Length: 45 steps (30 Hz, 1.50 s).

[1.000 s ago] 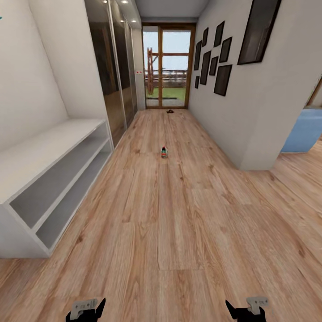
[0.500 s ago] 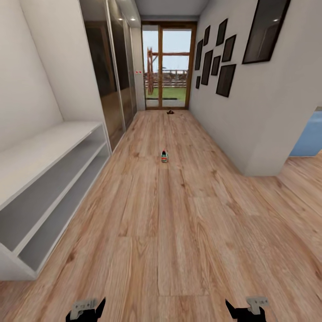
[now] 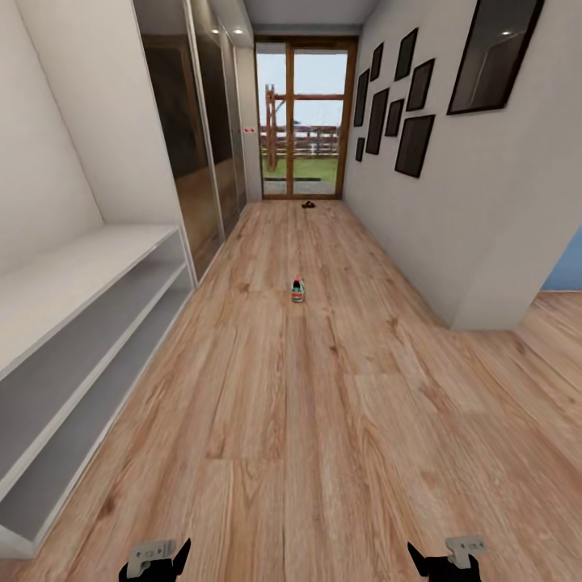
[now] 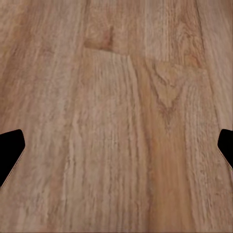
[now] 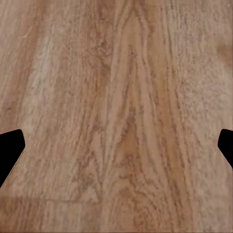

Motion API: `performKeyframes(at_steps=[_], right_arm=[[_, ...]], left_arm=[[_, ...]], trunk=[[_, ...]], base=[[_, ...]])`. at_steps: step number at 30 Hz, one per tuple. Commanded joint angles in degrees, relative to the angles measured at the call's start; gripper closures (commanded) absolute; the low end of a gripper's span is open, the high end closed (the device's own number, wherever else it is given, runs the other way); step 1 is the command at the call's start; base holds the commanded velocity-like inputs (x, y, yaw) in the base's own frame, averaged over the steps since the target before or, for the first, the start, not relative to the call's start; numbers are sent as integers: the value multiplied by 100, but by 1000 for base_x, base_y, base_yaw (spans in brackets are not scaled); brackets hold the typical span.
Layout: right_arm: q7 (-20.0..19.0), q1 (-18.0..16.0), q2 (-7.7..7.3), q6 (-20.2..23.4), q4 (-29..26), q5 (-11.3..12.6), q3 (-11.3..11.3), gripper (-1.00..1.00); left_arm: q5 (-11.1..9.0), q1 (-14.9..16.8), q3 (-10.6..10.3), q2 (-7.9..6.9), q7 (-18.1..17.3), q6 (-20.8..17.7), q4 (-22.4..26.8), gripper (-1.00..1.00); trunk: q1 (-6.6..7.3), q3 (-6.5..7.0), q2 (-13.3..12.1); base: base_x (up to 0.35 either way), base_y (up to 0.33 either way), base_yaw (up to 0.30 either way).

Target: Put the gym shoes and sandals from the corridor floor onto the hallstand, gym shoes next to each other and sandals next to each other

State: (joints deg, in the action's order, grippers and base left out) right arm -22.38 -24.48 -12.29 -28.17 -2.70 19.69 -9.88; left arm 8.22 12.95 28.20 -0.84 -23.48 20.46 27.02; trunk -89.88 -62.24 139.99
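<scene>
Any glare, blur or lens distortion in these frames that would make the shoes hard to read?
Head view: wide-angle stretch bends the walls outward; ceiling spots reflect in the dark wardrobe doors; the gym shoe is small and soft, the dark pair by the glass door too tiny to identify. Left wrist and right wrist views: evenly lit floor, grain slightly smeared, no hard shadows.
</scene>
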Motion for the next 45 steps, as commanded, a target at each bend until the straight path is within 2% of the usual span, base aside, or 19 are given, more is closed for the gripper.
performKeyframes(at_steps=[1, 21, 45], right_arm=[[-30, -4, -2, -13, 6, 61, -40, -100], [-30, -4, -2, -13, 6, 61, -40, -100], [-39, -4, -2, -13, -2, 79, -40, -100]], left_arm=[[59, 6, 48, 5, -33, 28, -3, -100], [57, 6, 54, -2, -33, 28, -3, -100], [57, 6, 54, -4, -33, 28, -3, -100]], trunk=[[-2, -5, 2], [-2, -5, 2], [-2, -5, 2]], base=[[340, 0, 0], [340, 3, 0], [340, 69, 0]])
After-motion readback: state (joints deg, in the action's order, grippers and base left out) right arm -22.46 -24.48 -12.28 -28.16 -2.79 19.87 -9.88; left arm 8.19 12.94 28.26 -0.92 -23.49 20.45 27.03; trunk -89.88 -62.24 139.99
